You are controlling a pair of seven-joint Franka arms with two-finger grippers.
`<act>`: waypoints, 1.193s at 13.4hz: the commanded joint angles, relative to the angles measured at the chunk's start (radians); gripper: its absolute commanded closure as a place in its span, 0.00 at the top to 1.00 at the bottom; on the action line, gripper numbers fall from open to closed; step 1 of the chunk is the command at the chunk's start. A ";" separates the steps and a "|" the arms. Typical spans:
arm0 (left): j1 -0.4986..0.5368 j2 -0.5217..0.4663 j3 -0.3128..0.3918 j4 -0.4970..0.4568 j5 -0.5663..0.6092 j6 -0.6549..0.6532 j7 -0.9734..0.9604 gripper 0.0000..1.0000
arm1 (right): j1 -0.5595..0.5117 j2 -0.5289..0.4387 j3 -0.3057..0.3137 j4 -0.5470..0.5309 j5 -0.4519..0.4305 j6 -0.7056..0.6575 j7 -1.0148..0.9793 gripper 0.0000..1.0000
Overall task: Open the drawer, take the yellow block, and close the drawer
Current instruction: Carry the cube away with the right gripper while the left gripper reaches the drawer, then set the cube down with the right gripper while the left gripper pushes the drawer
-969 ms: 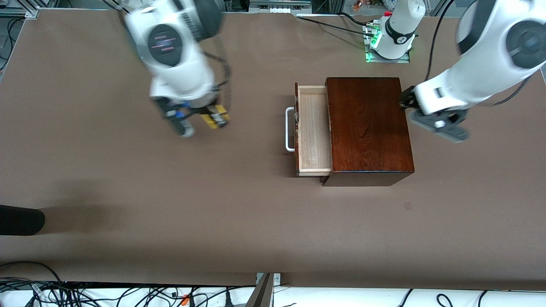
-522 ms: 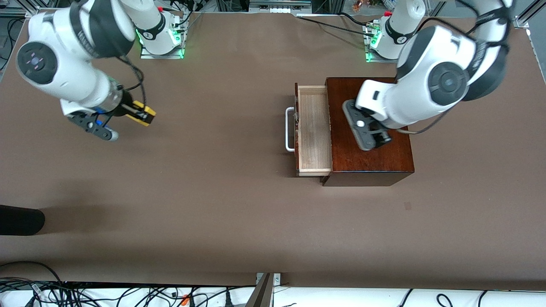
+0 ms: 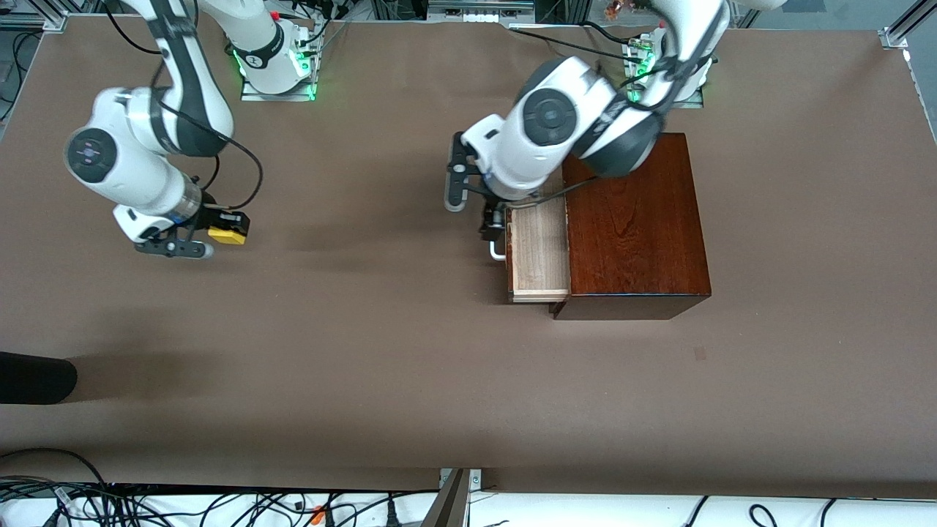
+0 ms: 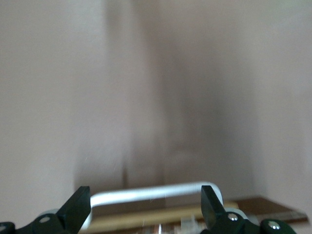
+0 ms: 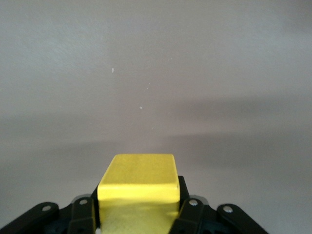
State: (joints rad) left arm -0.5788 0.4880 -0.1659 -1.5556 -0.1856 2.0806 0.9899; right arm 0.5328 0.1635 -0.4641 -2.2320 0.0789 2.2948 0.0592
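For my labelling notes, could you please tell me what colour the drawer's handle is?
White: the U-shaped bar handle on the pale-wood drawer shows best in the left wrist view.

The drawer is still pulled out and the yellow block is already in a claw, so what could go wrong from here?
1. The left claw is open at the white handle of the drawer; a push off the handle's middle might skew the drawer so it jams in the dark wooden box.
2. The box may slide on the table instead of the drawer closing.
3. The right claw pinches only the lower part of the yellow block, which could slip.
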 commanded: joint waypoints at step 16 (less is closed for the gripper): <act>-0.030 0.103 0.035 0.023 0.285 -0.040 -0.053 1.00 | 0.006 0.136 0.062 -0.141 0.124 0.272 -0.098 0.01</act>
State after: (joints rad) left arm -0.6158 0.5910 -0.1522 -1.5450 0.0576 2.1009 0.9445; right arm 0.5382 0.3181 -0.4087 -2.3534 0.1688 2.5554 -0.0078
